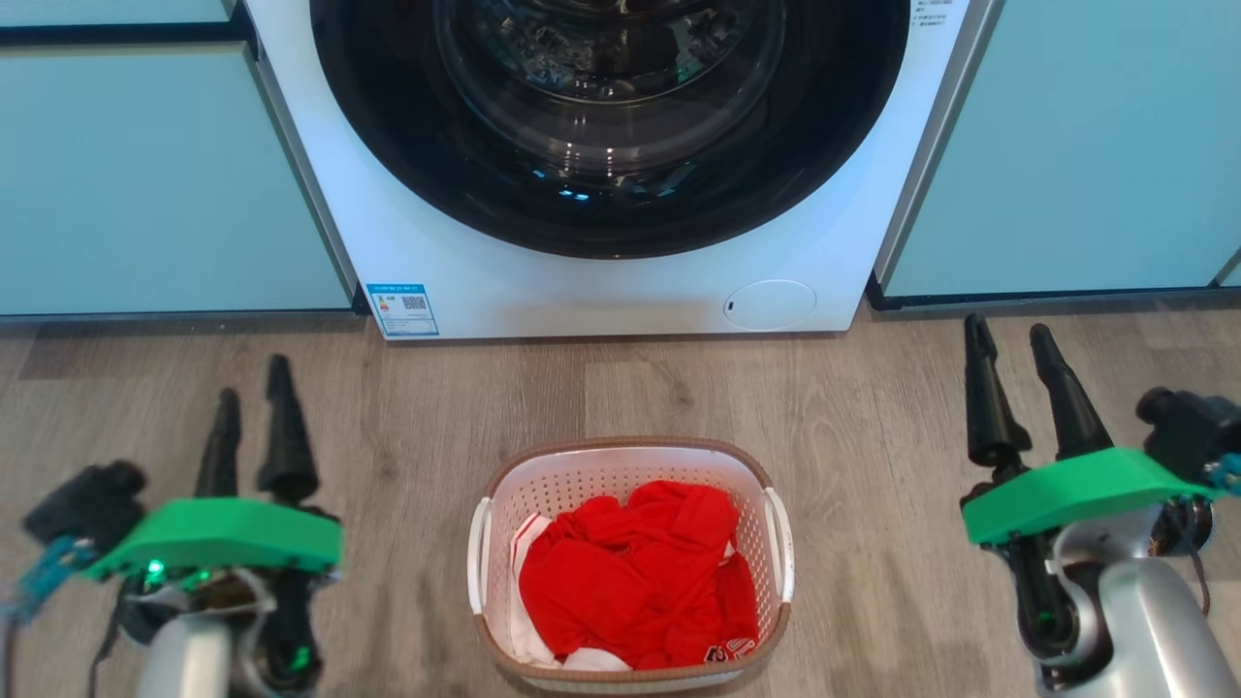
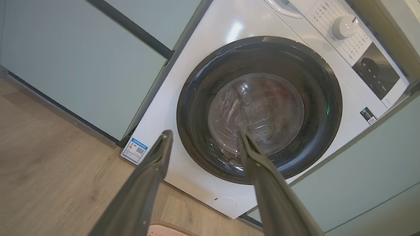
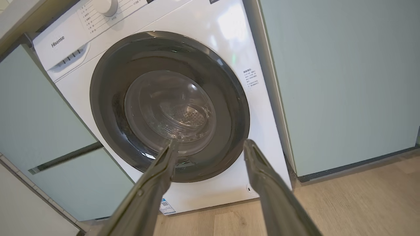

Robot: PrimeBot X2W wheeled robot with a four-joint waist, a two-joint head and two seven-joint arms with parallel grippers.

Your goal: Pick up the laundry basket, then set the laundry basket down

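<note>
Head view puts the laundry basket (image 1: 591, 482) on the wood floor (image 1: 873, 407), centred in front of the washing machine (image 1: 601, 281) and well apart from both arms. You have red clothing (image 1: 630, 572) heaped inside it. Your left gripper (image 1: 253, 381) hangs to the basket's left, jaws wide and holding nothing. Your right gripper (image 1: 1008, 330) sits to its right, jaws likewise spread and empty, fingers pointing toward the machine.
</note>
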